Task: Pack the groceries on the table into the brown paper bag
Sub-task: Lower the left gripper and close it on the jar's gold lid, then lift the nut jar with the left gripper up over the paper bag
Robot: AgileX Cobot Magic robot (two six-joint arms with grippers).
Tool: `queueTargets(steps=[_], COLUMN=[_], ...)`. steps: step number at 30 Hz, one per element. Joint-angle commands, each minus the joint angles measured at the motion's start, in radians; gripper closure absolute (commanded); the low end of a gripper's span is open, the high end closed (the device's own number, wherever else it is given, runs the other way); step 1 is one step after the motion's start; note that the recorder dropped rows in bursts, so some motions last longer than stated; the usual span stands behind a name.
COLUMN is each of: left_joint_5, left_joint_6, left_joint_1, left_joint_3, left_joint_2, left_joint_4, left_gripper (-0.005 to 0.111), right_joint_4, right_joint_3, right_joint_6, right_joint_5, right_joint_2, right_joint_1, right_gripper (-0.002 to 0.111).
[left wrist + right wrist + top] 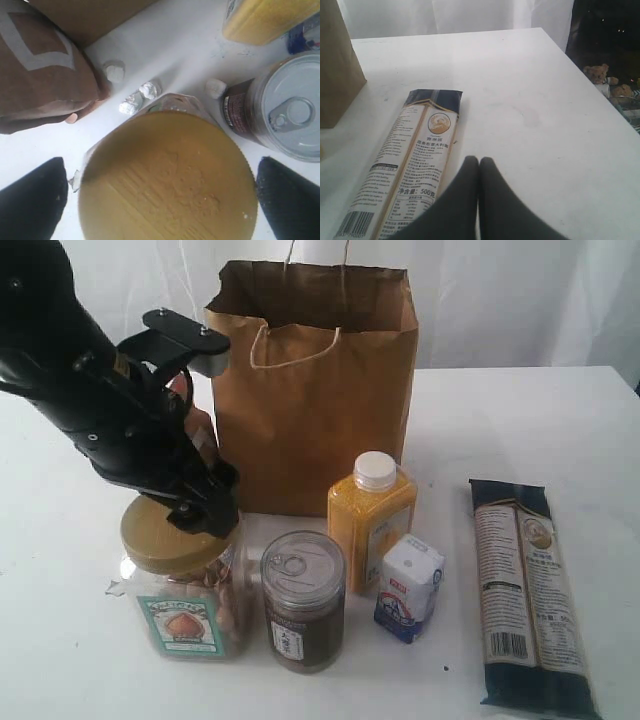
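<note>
My left gripper [200, 508] hangs open over the clear jar [190, 610], one finger on each side of its gold lid [165, 175], with a small gap showing. Next to the jar stand the dark pull-tab can [303, 600], the yellow white-capped bottle [372, 525] and the white-blue carton [410, 587]. The brown foil pouch [40, 75] lies beside the brown paper bag [310, 390], mostly hidden behind the arm in the exterior view. The long noodle packet [525, 590] lies flat at the right. My right gripper [479, 161] is shut and empty, held well above the table.
The white table [520, 420] stretches to the right of the bag. Small white crumpled bits [150, 90] lie on it between jar and pouch. Beyond the table's right edge sits a teddy bear [600, 77]. A white curtain hangs behind.
</note>
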Motion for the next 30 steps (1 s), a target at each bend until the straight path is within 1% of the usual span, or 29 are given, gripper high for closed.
queueTargets(steps=[1,15,19,20,22,23,24,25,26,27,28,29,30], left_joint_5=[0.022,0.140,0.156,0.158,0.163,0.165,0.165,0.167,0.169,0.172,0.172,0.172,0.182], left_joint_6=[0.045,0.045,0.035,0.023,0.013,0.013,0.013,0.012,0.012,0.012,0.012,0.012,0.019], left_joint_1=[-0.002,-0.002,-0.002,-0.002,-0.002,-0.002,-0.002,-0.002,-0.002,-0.002,-0.002,-0.002,-0.002], left_joint_3=[-0.005,-0.005,-0.005,-0.005,-0.005,-0.005,-0.005,-0.005,-0.005,-0.005,-0.005,-0.011,-0.024], left_joint_2=[0.045,0.064,0.064,0.064,0.064,0.064,0.064,0.064,0.064,0.064,0.064,0.064,0.064], left_joint_4=[-0.003,-0.002,-0.002,-0.002,-0.002,-0.002,-0.002,-0.002,-0.002,-0.002,-0.002,-0.001,-0.001], left_gripper=[0.002,0.002,0.002,0.003,0.008,0.022,0.031,0.051,0.061,0.078,0.086,0.100,0.107], right_joint_4=[0.000,0.000,0.000,0.000,0.000,0.000,0.000,0.000,0.000,0.000,0.000,0.000,0.000], right_joint_3=[0.005,0.005,0.005,0.005,0.005,0.005,0.005,0.005,0.005,0.005,0.005,0.005,0.005], right_joint_6=[0.004,0.004,0.004,0.004,0.004,0.004,0.004,0.004,0.004,0.004,0.004,0.004,0.004], right_joint_5=[-0.005,-0.005,-0.005,-0.005,-0.005,-0.005,-0.005,-0.005,-0.005,-0.005,-0.005,-0.005,-0.005], right_joint_2=[-0.003,-0.003,-0.003,-0.003,-0.003,-0.003,-0.003,-0.003,-0.003,-0.003,-0.003,-0.003,-0.003], right_joint_1=[-0.001,-0.001,-0.001,-0.001,-0.001,-0.001,-0.001,-0.001,-0.001,-0.001,-0.001,-0.001,-0.001], right_gripper=[0.108,0.108,0.108,0.108,0.108,0.108,0.108,0.108,0.108,0.108,0.108,0.108,0.108])
